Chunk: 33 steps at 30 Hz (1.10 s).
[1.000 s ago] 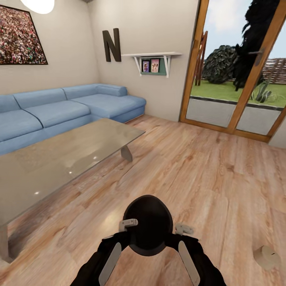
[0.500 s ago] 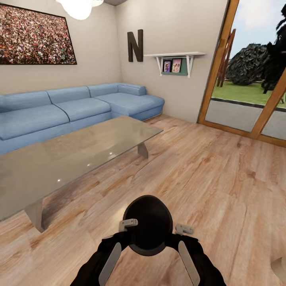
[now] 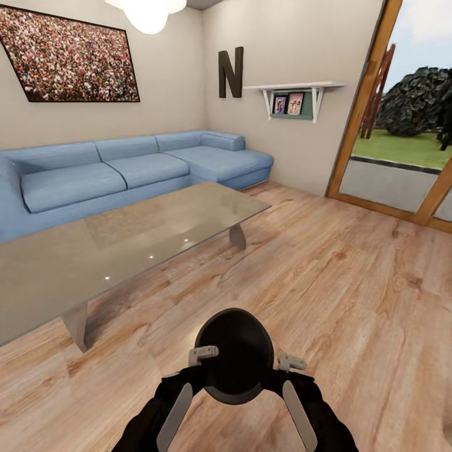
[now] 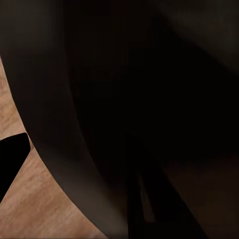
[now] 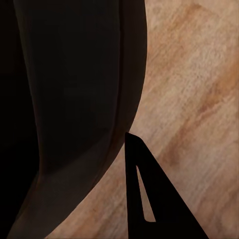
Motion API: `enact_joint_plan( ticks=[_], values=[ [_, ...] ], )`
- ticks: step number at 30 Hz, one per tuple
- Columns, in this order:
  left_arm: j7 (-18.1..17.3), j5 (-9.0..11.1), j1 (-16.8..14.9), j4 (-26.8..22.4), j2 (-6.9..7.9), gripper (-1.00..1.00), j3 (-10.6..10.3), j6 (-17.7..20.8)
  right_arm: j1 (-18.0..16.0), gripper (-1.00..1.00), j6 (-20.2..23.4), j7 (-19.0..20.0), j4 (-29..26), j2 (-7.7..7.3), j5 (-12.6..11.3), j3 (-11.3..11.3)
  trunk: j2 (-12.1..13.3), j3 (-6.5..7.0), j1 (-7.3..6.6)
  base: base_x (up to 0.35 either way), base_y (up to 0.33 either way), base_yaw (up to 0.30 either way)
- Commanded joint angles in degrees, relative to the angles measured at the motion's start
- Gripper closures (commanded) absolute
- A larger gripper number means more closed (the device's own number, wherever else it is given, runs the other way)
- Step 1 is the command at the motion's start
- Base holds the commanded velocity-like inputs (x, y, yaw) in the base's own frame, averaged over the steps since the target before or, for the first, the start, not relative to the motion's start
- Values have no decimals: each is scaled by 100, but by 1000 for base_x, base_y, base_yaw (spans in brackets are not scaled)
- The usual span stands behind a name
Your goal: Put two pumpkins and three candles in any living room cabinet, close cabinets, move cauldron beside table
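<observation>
Apparently late on: the cauldron [image 3: 234,355] sits at six o'clock, pinched between left gripper [image 3: 202,355] and right gripper [image 3: 291,362], fingers on its rim; the table [image 3: 119,245] at ten o'clock, unreached

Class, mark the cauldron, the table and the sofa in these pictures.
cauldron [image 3: 233,351]: head view, on its dark round body between both arms.
table [image 3: 125,242]: head view, on its glossy grey top.
sofa [image 3: 75,182]: head view, on a blue seat cushion.
</observation>
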Motion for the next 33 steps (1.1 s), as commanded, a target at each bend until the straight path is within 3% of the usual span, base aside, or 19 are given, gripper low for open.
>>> enact_joint_plan(
  ticks=[1, 10, 21, 33],
  values=[
    [38, 300, -4, -37, 0, 100, -17, -9, -2, 100, 5, -58, -16, -1, 166, -10, -3, -5, -2, 0, 0, 18],
    [38, 301, -4, -37, 0, 100, -17, -9, -2, 100, 9, -60, -17, 7, 166, -10, -3, -5, -2, 0, 0, 222],
    [38, 301, -4, -37, 0, 100, -17, -1, -2, 100, 127, -55, -66, 17, 166, -6, -3, -5, -2, 0, 0, 29],
    [38, 300, -4, -37, 0, 100, -17, 0, -1, 100, 128, -57, -68, 21, 166, -4, -3, 31, -2, 0, 0, 256]
  ],
)
